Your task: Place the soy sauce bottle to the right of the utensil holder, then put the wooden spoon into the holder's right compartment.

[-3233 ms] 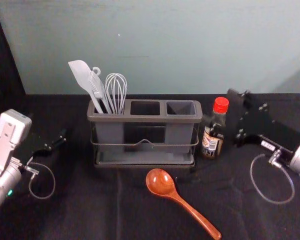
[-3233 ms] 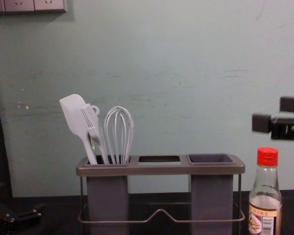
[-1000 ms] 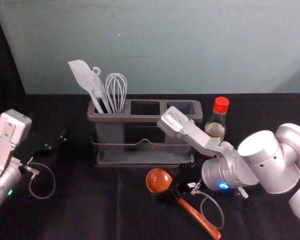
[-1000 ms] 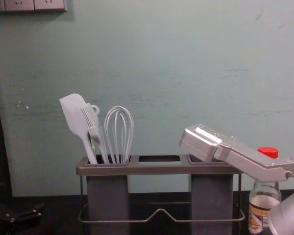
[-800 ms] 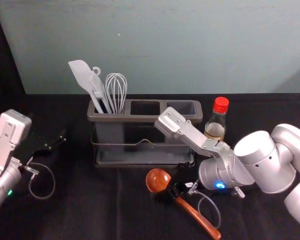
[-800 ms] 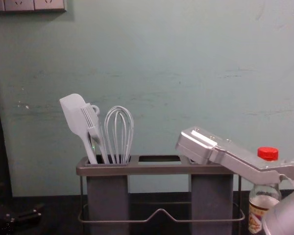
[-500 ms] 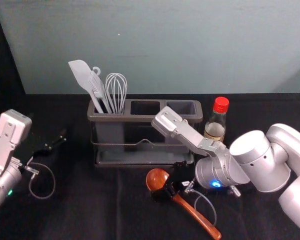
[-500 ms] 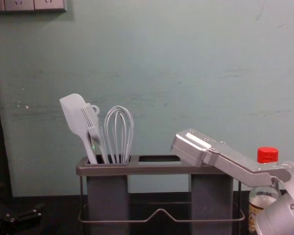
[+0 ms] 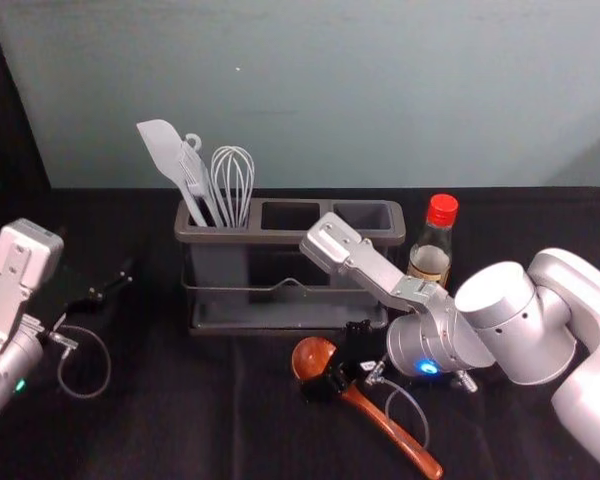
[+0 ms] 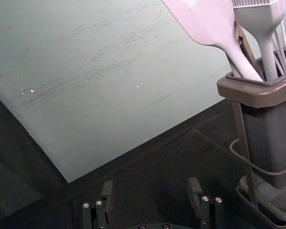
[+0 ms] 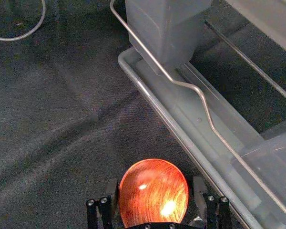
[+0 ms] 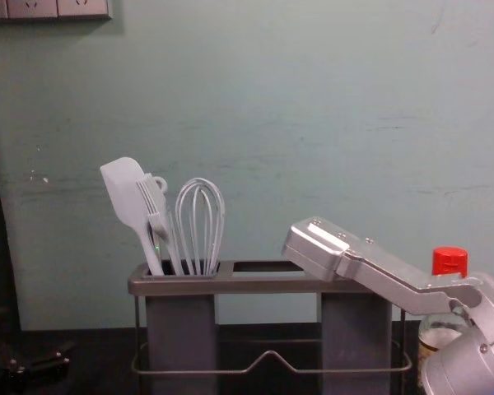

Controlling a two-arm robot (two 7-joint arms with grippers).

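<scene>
My right gripper [image 9: 334, 364] is low over the wooden spoon [image 9: 383, 425], near where bowl meets handle. In the right wrist view, the spoon's bowl [image 11: 154, 193] lies between the spread fingers of the right gripper [image 11: 155, 191]. The soy sauce bottle [image 9: 431, 252], red-capped, stands upright just right of the utensil holder [image 9: 290, 237], partly behind my right arm. White utensils fill the holder's left compartment; the right compartment [image 9: 364, 214] has no utensil in it. Parked at the left is my left gripper [image 9: 108, 287], and the left wrist view shows the left gripper [image 10: 151, 191] open.
A wire rail [image 12: 222, 372] runs across the holder's front. The white spatula [image 12: 123, 193] and whisk [image 12: 200, 222] rise above its left end. My right forearm reaches over the table's right side, close to the bottle. The wall stands behind.
My right arm has swung from beside the bottle to the spoon, then edged a little further left. Spoon, bottle, holder and left arm have stayed in place.
</scene>
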